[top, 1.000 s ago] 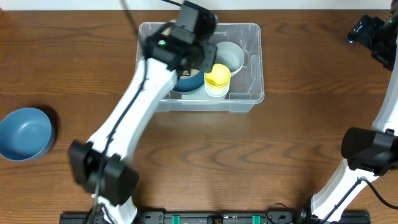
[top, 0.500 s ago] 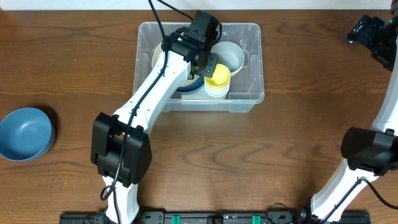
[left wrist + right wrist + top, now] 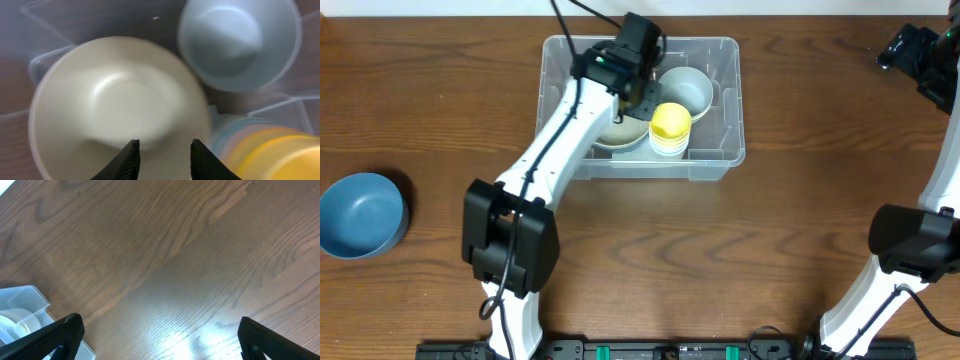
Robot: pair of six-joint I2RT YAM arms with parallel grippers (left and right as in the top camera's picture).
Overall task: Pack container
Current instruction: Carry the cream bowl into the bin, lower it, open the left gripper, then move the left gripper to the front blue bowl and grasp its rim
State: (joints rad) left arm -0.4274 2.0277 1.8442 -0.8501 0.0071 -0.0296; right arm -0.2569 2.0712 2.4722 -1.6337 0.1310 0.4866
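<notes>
Sitting in container [image 3: 728,100]: cream bowl [image 3: 115,105], yellow cups [image 3: 670,127] | blue bowl [image 3: 360,213] outside

No text, label, brand, number or sign can be read in any view. The container [image 3: 732,105] and the wooden counter [image 3: 720,260] show plain, unmarked surfaces. The left wrist view is blurred.

My overhead view is sharp and evenly lit, with only soft shadows under the left arm [image 3: 560,150] and along the container [image 3: 725,150]. My left wrist view is blurred throughout. The cream bowl [image 3: 120,105], the pale bowl [image 3: 240,40] and the yellow cups [image 3: 280,160] smear at their edges, and the left gripper [image 3: 165,142] shows as a dark silhouette. In the right wrist view I see white glare on the table [image 3: 215,330], crisp wood grain, and the right gripper [image 3: 160,320] in shadow.
</notes>
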